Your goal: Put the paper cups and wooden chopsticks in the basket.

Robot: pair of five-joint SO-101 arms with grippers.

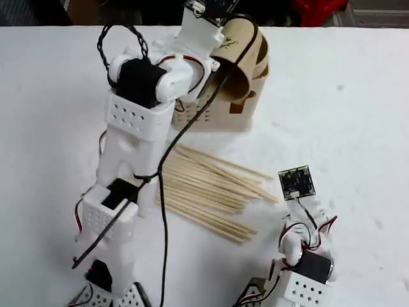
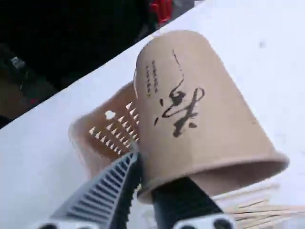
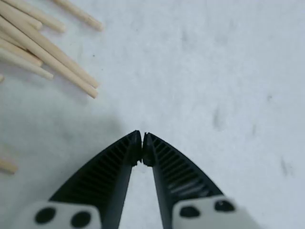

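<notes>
My left gripper (image 2: 143, 183) is shut on the rim of a brown paper cup (image 2: 200, 114), one finger outside the wall and one inside. In the high view the cup (image 1: 239, 61) hangs tilted over the tan perforated basket (image 1: 220, 118) at the back of the table; its mouth faces the front. The basket (image 2: 102, 138) lies just beyond and below the cup. Several wooden chopsticks (image 1: 211, 192) lie in a loose pile on the white table in front of the basket. My right gripper (image 3: 142, 150) is shut and holds nothing, just above bare table beside the chopstick tips (image 3: 52, 62).
The left arm (image 1: 137, 128) stretches from the front left toward the basket, its black cable (image 1: 163, 192) trailing across the chopstick pile. The right arm's base (image 1: 303, 268) sits at the front right. Bare white table lies to the right of the basket.
</notes>
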